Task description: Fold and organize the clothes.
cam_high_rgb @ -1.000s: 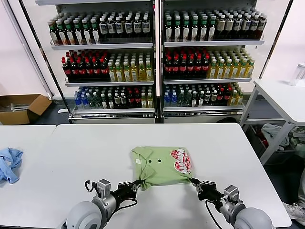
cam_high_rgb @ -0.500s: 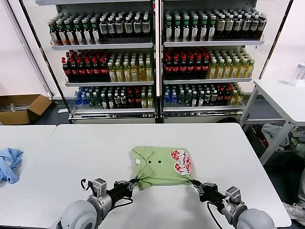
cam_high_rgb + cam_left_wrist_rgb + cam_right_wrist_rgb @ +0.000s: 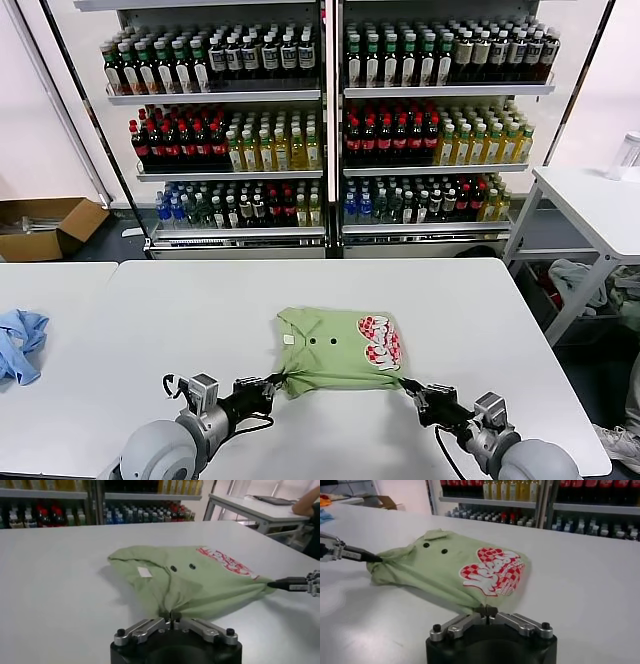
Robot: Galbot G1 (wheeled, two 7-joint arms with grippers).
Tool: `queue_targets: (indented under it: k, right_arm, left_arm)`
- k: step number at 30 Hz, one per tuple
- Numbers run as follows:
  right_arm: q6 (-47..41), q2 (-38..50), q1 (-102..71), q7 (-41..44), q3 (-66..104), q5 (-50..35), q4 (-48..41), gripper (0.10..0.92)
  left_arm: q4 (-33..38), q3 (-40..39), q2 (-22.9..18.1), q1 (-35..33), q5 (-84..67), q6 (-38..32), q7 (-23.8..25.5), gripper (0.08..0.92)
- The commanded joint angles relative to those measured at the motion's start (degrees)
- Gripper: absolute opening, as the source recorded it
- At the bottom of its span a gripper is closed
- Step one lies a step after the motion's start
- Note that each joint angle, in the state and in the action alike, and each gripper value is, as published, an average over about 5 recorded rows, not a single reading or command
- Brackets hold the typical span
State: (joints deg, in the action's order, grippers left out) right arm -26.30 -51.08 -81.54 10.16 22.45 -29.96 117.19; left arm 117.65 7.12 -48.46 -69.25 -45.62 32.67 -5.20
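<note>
The light green polo shirt lies folded on the white table, collar and dark buttons at its left, red-and-white graphic at its right. My left gripper is shut on the shirt's near left corner. My right gripper is shut on its near right corner. The fabric is pulled taut between them. The left wrist view shows the shirt bunched into my left gripper and the right gripper far off. The right wrist view shows the shirt pinched in my right gripper.
A light blue cloth lies at the table's left edge. Shelves of bottles stand behind the table. A cardboard box sits on the floor at the left. A second white table stands at the right.
My left gripper has moved slightly left with the shirt's near left corner, and the near edge is about as taut as before. The shirt has hardly moved.
</note>
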Motion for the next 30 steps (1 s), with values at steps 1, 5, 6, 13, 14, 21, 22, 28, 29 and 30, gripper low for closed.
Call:
queue_targets:
  k: [1,5,6,13,14,21,22,28,29,30]
  right_arm:
    - [-0.73,0.09,-1.35,0.46,1.32,-1.48,4.05,0.15]
    - [-0.72,0.31,-1.92,1.59,2.36,-4.73,5.3,0.258]
    - [-0.74,0.32,-1.96,1.85,2.57,-6.24,5.52,0.284]
    - [1.37,-0.28,1.68,0.42,1.68,-10.39,3.68,0.492]
    - [1.63,-0.53,2.91,-0.55,1.02,-10.2,2.73,0.518]
    - [2.09,-3.8,13.15,0.07,-6.0,-7.59,-3.14,0.717]
    - [2.19,-4.09,14.69,1.2,-7.36,-6.68,-4.09,0.749]
    - [2.51,-8.12,26.9,-1.03,-17.22,-5.43,-12.78,0.82]
    - [2.57,-8.94,28.74,-1.22,-18.75,-5.08,-14.48,0.821]
    - [2.69,-9.68,30.03,-0.91,-20.05,-4.52,-16.1,0.822]
  left_arm:
    - [4.01,0.45,0.19,-1.5,0.17,0.24,0.57,0.085]
    - [6.01,1.3,0.44,-2.35,0.15,0.34,0.52,0.131]
    - [6.45,1.6,0.5,-2.58,0.12,0.34,0.49,0.16]
    - [8.94,3.99,1.6,-3.33,-0.72,0.31,0.56,0.359]
    - [8.78,3.96,1.62,-2.91,-0.85,0.3,0.57,0.385]
    - [5.54,2.95,0.71,0.88,-1.37,-0.03,0.56,0.593]
    - [5.45,2.98,0.61,1.03,-1.41,-0.05,0.57,0.619]
    - [6.15,4.43,0.2,-0.12,-1.43,-0.1,0.5,0.782]
    - [6.4,4.84,0.16,-0.53,-1.39,-0.11,0.45,0.796]
    - [6.67,5.25,0.13,-0.93,-1.35,-0.12,0.39,0.81]
